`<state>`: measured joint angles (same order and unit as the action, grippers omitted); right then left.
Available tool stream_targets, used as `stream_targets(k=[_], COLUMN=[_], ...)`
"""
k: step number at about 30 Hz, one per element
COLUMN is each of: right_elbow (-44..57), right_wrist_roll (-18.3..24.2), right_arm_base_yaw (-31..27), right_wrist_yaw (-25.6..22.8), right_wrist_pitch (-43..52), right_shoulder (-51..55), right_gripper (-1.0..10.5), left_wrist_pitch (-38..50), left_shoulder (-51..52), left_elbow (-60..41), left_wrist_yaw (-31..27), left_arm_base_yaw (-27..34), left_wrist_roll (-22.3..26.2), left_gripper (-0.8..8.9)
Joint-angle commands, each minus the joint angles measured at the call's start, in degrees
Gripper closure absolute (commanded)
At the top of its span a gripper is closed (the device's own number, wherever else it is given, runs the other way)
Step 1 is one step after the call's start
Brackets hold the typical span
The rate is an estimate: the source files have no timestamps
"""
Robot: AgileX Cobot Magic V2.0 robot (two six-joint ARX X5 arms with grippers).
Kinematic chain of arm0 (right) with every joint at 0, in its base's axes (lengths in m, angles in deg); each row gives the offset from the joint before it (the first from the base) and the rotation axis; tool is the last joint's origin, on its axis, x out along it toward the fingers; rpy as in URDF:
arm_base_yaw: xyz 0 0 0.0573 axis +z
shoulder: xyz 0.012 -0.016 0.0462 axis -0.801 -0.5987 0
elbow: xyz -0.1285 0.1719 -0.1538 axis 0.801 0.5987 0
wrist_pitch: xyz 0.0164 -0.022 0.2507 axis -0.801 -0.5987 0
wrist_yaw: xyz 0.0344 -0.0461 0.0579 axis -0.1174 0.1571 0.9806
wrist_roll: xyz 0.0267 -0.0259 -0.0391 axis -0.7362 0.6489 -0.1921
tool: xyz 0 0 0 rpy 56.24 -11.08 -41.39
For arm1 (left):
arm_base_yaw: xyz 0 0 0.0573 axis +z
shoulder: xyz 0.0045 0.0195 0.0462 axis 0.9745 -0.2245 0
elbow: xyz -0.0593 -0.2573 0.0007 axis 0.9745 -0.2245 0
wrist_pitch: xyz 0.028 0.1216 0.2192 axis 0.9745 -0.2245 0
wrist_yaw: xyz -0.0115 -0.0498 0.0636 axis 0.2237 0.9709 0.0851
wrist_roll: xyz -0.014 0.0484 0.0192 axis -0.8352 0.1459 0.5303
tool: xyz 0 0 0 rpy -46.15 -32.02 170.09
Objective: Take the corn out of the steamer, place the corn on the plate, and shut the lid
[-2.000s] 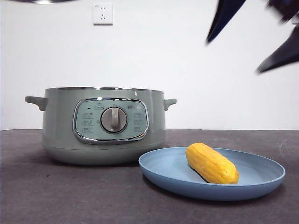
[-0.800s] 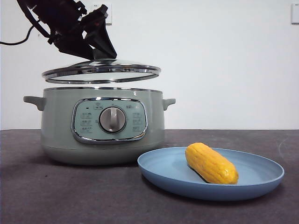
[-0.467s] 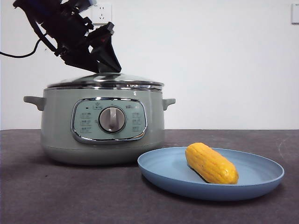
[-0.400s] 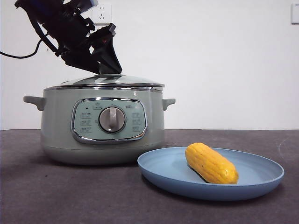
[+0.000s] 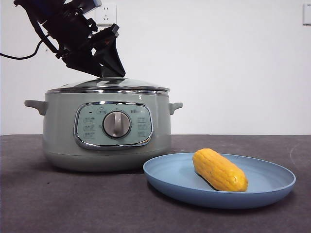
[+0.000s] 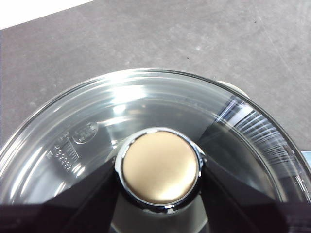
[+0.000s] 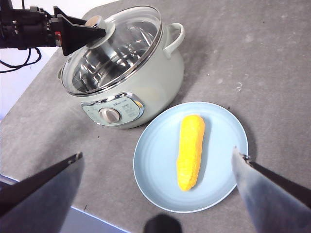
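1. White wall with a socket (image 5: 107, 14) stands behind a dark grey surface (image 5: 73, 204) that carries the steamer (image 5: 107, 131) and, just beside it, the light-blue plate (image 5: 272, 182).
2. On the plate lies the corn (image 5: 219, 169), flat on its side and near the middle, well apart from the steamer.
3. Sitting on the steamer's rim, the glass lid (image 5: 109, 86) covers the pot; through the glass the right wrist view shows the metal inner bowl.
4. From high on one side the left gripper (image 6: 158, 170) reaches the lid's knob (image 6: 159, 167); its fingers (image 6: 243, 204) are closed against either side of the knob, gripping it.
5. High above the surface, the right gripper (image 7: 155, 167) looks down on both plate and steamer; its fingers (image 7: 255, 187) are spread wide apart and hold nothing.
6. On the steamer's front, a chrome-framed control panel (image 5: 114, 124) holds a silver dial, with a handle (image 5: 36, 105) on each side.
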<state>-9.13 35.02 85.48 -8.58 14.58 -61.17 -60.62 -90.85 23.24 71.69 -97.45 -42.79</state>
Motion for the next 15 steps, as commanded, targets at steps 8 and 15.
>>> stream_targets(k=[8, 15], right_elbow=[0.46, 0.46], right_wrist_roll=[0.48, 0.96], right_arm_base_yaw=[0.11, 0.11], right_wrist_yaw=[0.04, 0.04], right_wrist_pitch=[-0.39, -1.60], right_shoulder=[0.04, 0.04], right_gripper=[4.4, 4.4], left_wrist_pitch=[-4.55, -5.11], left_shoulder=[0.13, 0.13], left_elbow=[-0.02, -0.02], left_wrist_yaw=[-3.48, -5.49], left_arm_base_yaw=[0.07, 0.04], left_wrist_roll=[1.60, 2.29], left_gripper=[8.22, 8.22])
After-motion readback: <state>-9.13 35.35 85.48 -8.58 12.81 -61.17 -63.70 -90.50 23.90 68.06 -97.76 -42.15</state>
